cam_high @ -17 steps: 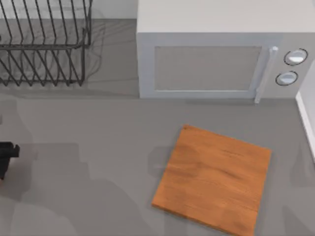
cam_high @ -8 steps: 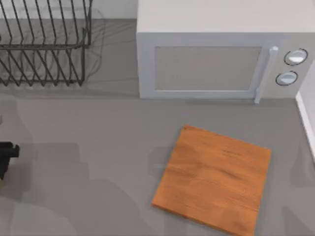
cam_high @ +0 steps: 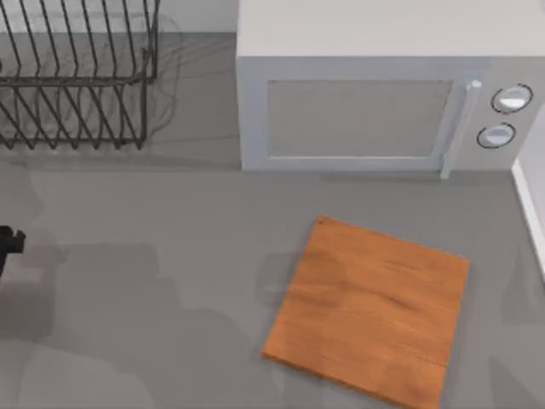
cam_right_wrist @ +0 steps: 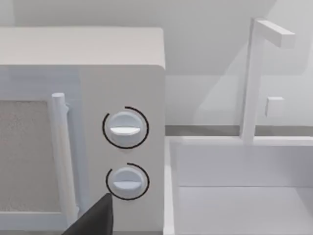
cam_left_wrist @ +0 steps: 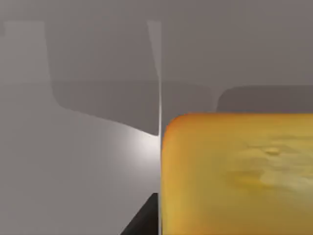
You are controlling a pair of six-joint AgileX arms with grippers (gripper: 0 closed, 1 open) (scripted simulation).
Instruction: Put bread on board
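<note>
Table [cam_high: 196,221]: grey, seen from above.

Board [cam_high: 369,311]: flat orange-brown wood, lying right of centre near the front edge, turned slightly askew. Nothing lies on it.

Microwave [cam_high: 383,85]: grey, at the back, directly behind the board; door closed, handle and two round dials [cam_right_wrist: 125,128] at its right end. Contents cannot be told.

Dish rack [cam_high: 77,72]: black wire, back left corner; no dishes between its bars.

Sink [cam_right_wrist: 239,186]: white basin with a thin tap, just right of the microwave; bare inside.

Left gripper [cam_high: 8,243]: black, at the far left edge of the table, well apart from the board.

Bread [cam_left_wrist: 237,174]: golden-yellow piece, close under the left wrist camera, above bare table.

Right gripper: one dark fingertip [cam_right_wrist: 95,218] faces the microwave dials.
</note>
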